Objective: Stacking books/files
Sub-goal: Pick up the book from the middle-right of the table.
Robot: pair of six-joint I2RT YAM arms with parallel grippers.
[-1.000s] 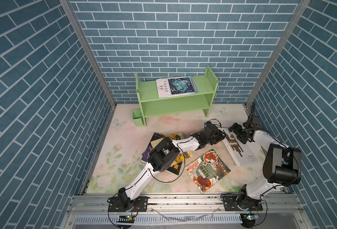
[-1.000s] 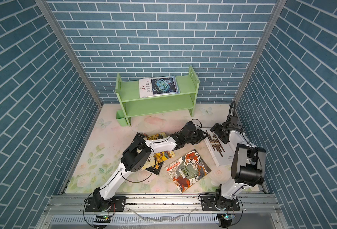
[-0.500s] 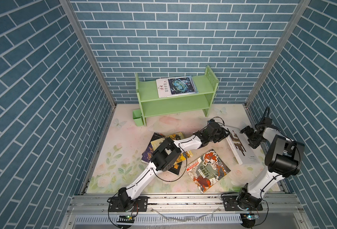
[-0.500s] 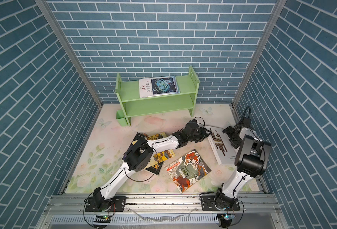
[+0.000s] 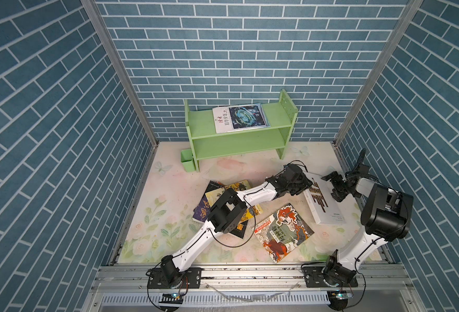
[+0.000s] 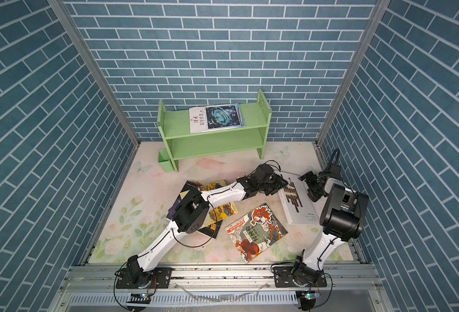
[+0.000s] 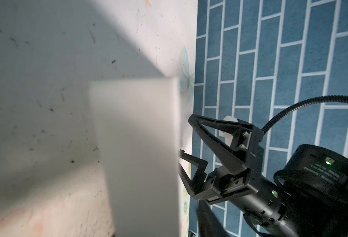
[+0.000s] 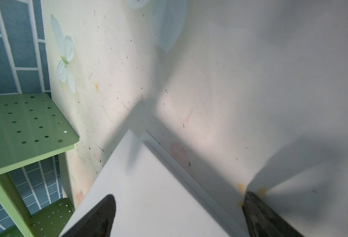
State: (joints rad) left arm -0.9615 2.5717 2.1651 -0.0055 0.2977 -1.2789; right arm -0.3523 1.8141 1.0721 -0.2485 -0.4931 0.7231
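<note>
Blue brick walls (image 5: pixel 236 54) close in the floral worktop (image 5: pixel 169 194), and both top views give you the whole layout. The white-blue book (image 5: pixel 240 118) lies flat on top of the green shelf (image 5: pixel 236 146) at the back. A pile of paperbacks (image 5: pixel 212 193) sits under the left arm (image 5: pixel 252 193), the red-green beast book (image 5: pixel 282 232) lies near the front, and the large white book (image 5: pixel 324 208) lies by the right wall.

Only the left wrist view shows you the right pincer (image 7: pixel 185 135) from the side, spread wide beside that book's blurred white edge. Only the right wrist view shows its fingers (image 8: pixel 99 217) astride the book's corner, one over the cover and one over bare worktop; you cannot tell whether they touch it.

Your left pincer (image 5: pixel 302 185) sits at the white book's far left corner; it is nearly half open, but you cannot tell whether it grips.

Free worktop lies left of the pile and in front of the shelf, while the right wall is close to the white book
</note>
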